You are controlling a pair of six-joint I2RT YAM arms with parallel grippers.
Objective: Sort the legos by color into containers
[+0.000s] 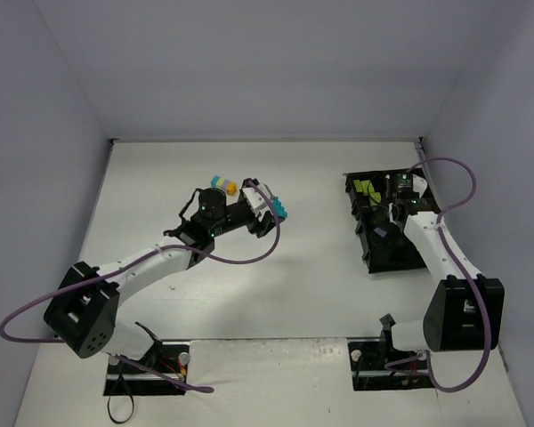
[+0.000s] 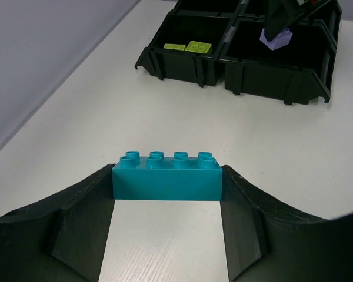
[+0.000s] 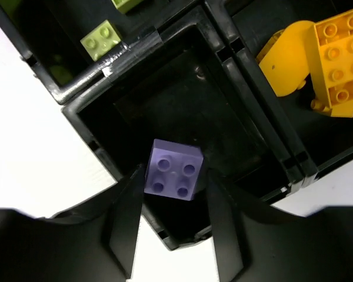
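My left gripper (image 1: 271,213) (image 2: 167,176) is shut on a cyan 2x4 brick (image 2: 166,176) (image 1: 280,211), held by its ends above the table's middle. My right gripper (image 1: 383,227) (image 3: 173,176) is over the black compartment tray (image 1: 367,258) (image 3: 253,100), letting go of a small lavender 2x2 brick (image 3: 173,169) (image 2: 276,37), studs up, above a dark compartment with no bricks showing. Lime green bricks (image 1: 367,188) (image 3: 103,38) (image 2: 188,47) lie in the neighbouring compartment. Yellow-orange bricks (image 3: 335,59) lie in another.
A small cluster of cyan and yellow bricks (image 1: 222,184) sits on the white table just behind the left wrist. The tray (image 2: 259,76) stands at the right, ahead of the left gripper. Grey walls close in the table on three sides.
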